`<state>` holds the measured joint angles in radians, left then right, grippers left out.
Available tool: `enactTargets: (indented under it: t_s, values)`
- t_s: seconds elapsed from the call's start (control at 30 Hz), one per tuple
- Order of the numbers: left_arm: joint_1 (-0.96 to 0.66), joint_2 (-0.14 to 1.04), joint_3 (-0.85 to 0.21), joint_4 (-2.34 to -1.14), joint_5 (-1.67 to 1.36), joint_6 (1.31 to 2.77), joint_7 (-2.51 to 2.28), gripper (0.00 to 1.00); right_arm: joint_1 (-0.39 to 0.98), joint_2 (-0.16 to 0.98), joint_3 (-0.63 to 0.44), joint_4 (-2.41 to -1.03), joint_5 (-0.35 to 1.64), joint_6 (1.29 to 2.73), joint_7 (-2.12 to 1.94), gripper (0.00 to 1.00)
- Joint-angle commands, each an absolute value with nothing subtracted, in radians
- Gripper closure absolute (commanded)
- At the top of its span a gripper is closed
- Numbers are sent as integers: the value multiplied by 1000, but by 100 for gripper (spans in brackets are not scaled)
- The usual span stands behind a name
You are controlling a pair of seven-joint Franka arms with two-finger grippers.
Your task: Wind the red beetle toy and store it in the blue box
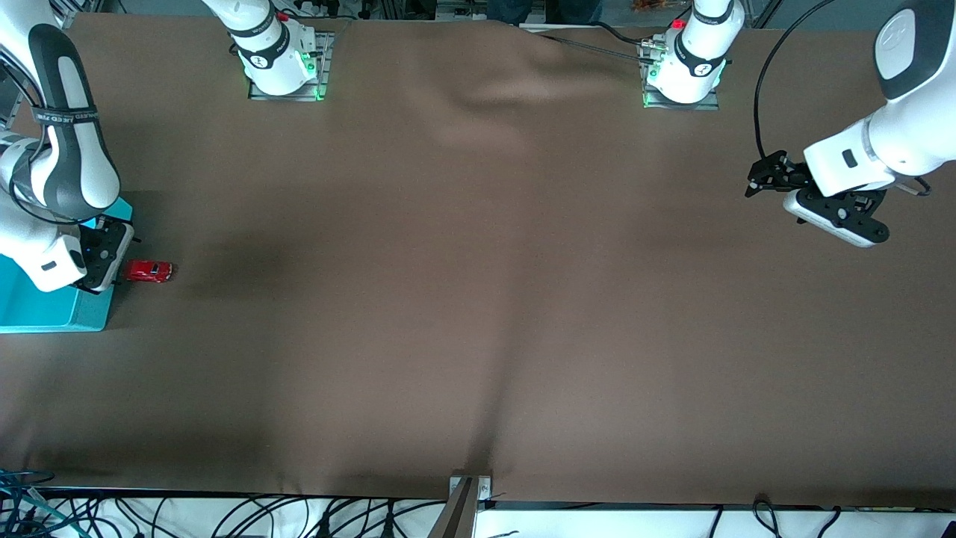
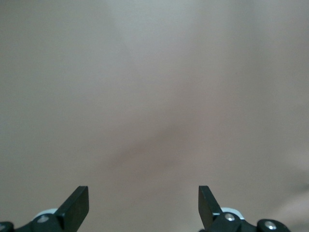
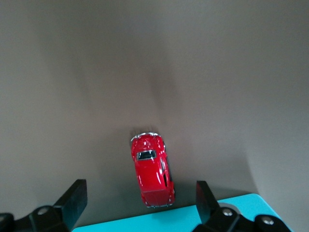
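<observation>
The red beetle toy sits on the brown table cloth, right beside the wall of the blue box at the right arm's end of the table. In the right wrist view the toy lies just off the box's rim, free of the fingers. My right gripper hangs over the box's edge and the toy's end; its jaws stand wide open and empty. My left gripper waits open and empty over bare cloth at the left arm's end.
The brown cloth covers the whole table, with soft folds near the middle. The two arm bases stand along the edge farthest from the front camera. Cables lie off the edge nearest to it.
</observation>
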<state>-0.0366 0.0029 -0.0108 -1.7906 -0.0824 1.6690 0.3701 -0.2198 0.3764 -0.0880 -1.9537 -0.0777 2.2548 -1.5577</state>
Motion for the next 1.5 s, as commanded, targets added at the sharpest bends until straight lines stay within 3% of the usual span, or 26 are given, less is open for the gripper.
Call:
enactTargets:
  t_s: [0.0,0.3,0.5,0.63,0.8,0.97,1.2,1.47]
  values:
    - [-54,20,-3,-1657,-57,1524,233,0,-264,368,-80,-2065,-77,2393,-1620,0]
    - [-67,69,-6,-1439,24,1327,89,0,-301,462,-77,-2065,-77,2528,-1715,0]
    - [-75,72,-9,-1413,31,1304,61,0,-302,469,-74,-2065,-78,2554,-1766,15]
    - [-61,69,-8,-1390,29,1304,32,0,-302,469,-71,-2065,-78,2556,-1787,19]
    - [-63,71,-9,-1388,15,1305,28,0,-302,472,-71,-2065,-78,2568,-1815,38]
    - [-72,72,-11,-1388,14,1305,28,0,-304,483,-71,-2065,-78,2580,-1819,45]
    - [-64,74,-11,-1408,15,1312,31,0,-301,474,-46,-2059,-78,2571,-1842,71]
    - [-43,94,-5,-1393,-14,1309,22,0,-299,420,-6,-2026,-69,2481,-1836,74]
